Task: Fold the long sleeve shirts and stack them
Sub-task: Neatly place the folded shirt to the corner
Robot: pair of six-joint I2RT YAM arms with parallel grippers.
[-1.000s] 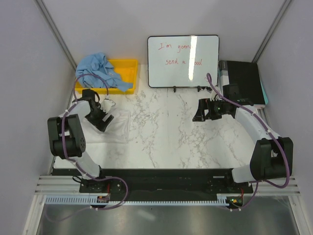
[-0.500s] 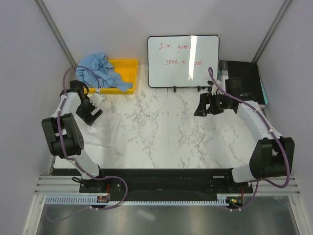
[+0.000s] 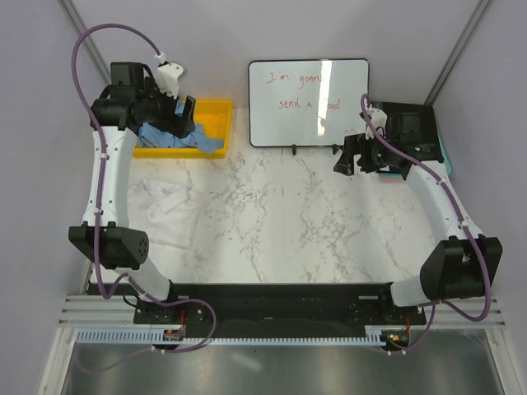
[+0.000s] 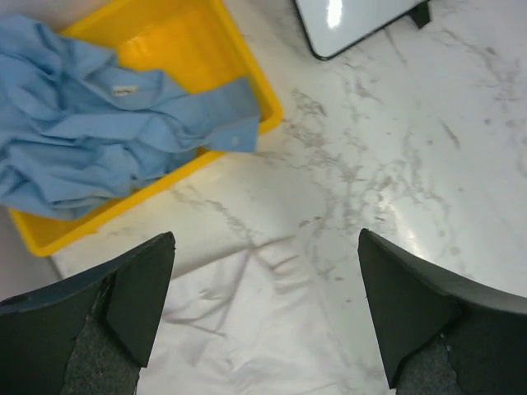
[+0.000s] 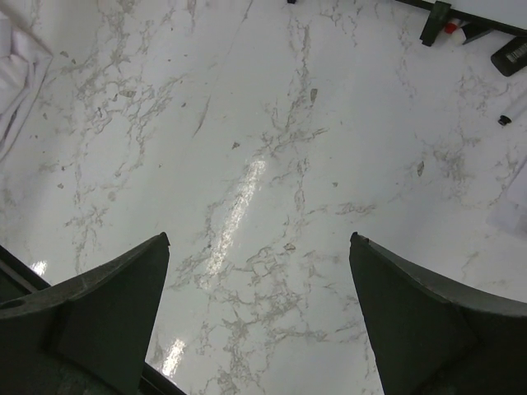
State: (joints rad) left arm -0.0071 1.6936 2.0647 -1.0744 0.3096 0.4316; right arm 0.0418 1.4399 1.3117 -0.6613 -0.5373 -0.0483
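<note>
A wrinkled white long sleeve shirt (image 3: 165,210) lies flat on the left of the marble table; it also shows in the left wrist view (image 4: 247,329) and at the edge of the right wrist view (image 5: 12,74). A light blue long sleeve shirt (image 3: 185,138) is bunched in the yellow bin (image 3: 216,111), one edge draped over the front rim (image 4: 99,140). My left gripper (image 3: 179,115) hangs high above the bin, open and empty (image 4: 265,239). My right gripper (image 3: 347,160) is open and empty over bare marble at the right (image 5: 259,239).
A whiteboard (image 3: 309,103) with red writing stands at the back centre on small feet. A black device (image 3: 416,132) sits at the back right. A marker and small black items (image 5: 461,29) lie near the whiteboard's foot. Grey walls close both sides.
My left arm has lifted off the white shirt and swung up and back over the yellow bin. The right gripper has drifted back and slightly right. Both stayed open.
</note>
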